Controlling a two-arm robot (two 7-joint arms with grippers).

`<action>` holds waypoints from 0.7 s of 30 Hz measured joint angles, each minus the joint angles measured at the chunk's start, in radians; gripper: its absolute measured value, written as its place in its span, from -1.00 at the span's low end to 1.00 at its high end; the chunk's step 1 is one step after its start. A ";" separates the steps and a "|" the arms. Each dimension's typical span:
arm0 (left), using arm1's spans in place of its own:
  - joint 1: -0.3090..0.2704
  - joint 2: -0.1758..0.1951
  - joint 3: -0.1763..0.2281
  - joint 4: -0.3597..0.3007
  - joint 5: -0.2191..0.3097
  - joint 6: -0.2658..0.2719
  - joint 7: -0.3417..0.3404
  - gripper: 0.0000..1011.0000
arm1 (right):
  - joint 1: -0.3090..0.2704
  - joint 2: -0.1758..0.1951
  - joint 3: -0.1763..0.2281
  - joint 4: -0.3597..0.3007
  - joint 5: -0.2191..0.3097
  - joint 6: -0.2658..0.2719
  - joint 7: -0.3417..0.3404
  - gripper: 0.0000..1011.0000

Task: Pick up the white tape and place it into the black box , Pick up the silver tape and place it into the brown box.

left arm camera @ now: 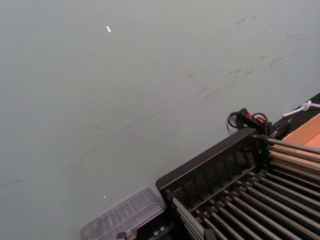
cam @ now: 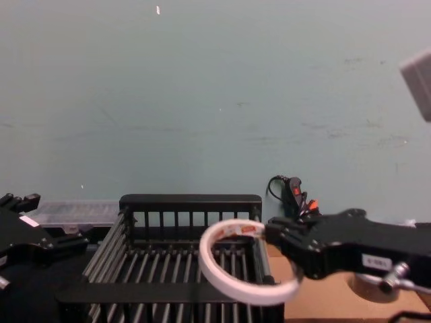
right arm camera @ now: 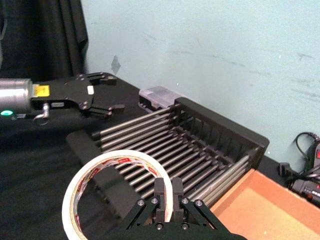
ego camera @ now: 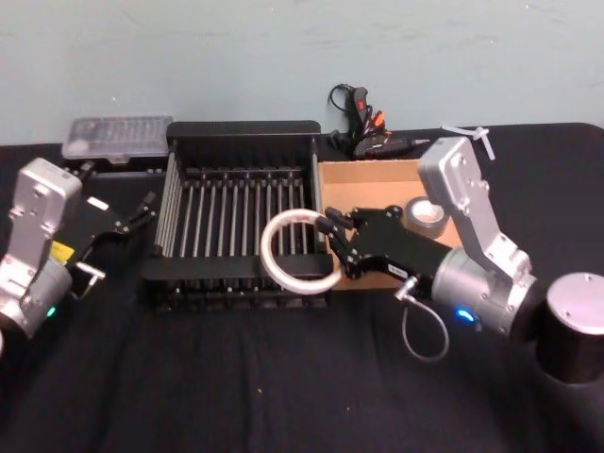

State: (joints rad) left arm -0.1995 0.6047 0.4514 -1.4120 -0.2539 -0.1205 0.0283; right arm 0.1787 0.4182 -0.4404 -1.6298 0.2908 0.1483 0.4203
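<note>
Head view shows the black-covered tabletop carrying the black box in the middle and the brown box touching its right side. The black box has nothing in it yet; its bars are bare. The right arm reaches in from the right, and the right gripper is clamped on the rim of the white tape, holding the roll in the air over the near right corner of the black box, tilted rather than flat. The left gripper hangs just left of the black box with its fingers spread and nothing between them. The silver tape already lies inside the brown box, partly hidden behind the right arm. By the look of it, the silver half is done, and what remains is to let the white tape go into the black box.
</note>
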 joint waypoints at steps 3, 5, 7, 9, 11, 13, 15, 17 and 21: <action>0.000 0.000 0.000 0.000 0.000 0.000 0.000 0.98 | 0.029 -0.019 -0.009 0.029 -0.008 0.000 -0.004 -0.81; 0.000 0.000 0.000 0.000 0.000 0.000 0.000 0.98 | 0.050 -0.034 -0.015 0.051 -0.016 -0.003 -0.009 -0.81; 0.000 0.000 0.000 0.000 0.000 0.000 0.000 0.98 | 0.066 -0.046 -0.019 0.072 -0.023 -0.005 -0.013 -0.81; 0.000 0.000 0.000 0.000 0.000 0.000 0.000 0.98 | 0.092 -0.065 -0.024 0.101 -0.033 -0.011 -0.018 -0.81; 0.000 0.000 0.000 0.000 0.000 0.000 0.000 0.98 | 0.117 -0.083 -0.030 0.135 -0.042 -0.017 -0.022 -0.81; 0.000 0.000 0.000 0.000 0.000 0.000 0.000 0.98 | 0.136 -0.098 -0.033 0.161 -0.047 -0.022 -0.023 -0.81; 0.000 0.000 0.000 0.000 0.000 0.000 0.000 0.98 | 0.153 -0.110 -0.035 0.183 -0.051 -0.027 -0.024 -0.81; 0.000 0.000 0.000 0.000 0.000 0.000 0.000 0.98 | 0.181 -0.131 -0.040 0.223 -0.059 -0.036 -0.024 -0.81; 0.000 0.000 0.000 0.000 0.000 0.000 0.000 0.98 | 0.235 -0.171 -0.050 0.303 -0.076 -0.056 -0.025 -0.81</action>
State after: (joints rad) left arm -0.1995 0.6047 0.4514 -1.4120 -0.2539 -0.1205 0.0283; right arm 0.4133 0.2476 -0.4901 -1.3265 0.2152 0.0928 0.3956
